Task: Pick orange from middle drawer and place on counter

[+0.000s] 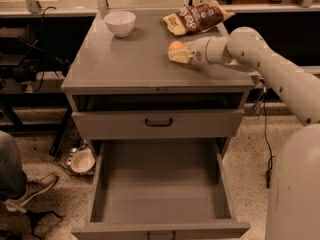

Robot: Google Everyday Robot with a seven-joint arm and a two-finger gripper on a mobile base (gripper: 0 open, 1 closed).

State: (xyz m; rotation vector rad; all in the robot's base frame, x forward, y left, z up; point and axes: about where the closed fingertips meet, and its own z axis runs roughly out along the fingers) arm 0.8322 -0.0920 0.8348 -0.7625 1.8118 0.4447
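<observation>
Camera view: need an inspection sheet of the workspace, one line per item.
Surface: counter, gray and flat, carries the items below.
Job's things: orange at the tool, low at the counter's right rear; contact with the slab cannot be told. middle drawer pulled open, nothing seen inside.
Clutter: white bowl at rear left; snack bag at rear right, behind the orange.
Grippers: tool opening at the orange, reaching in from the right.
Cables: black cable hanging right of the cabinet; second cable at rear left.
Surroundings: upper drawer shut; dish on the floor; shoe at lower left.
</observation>
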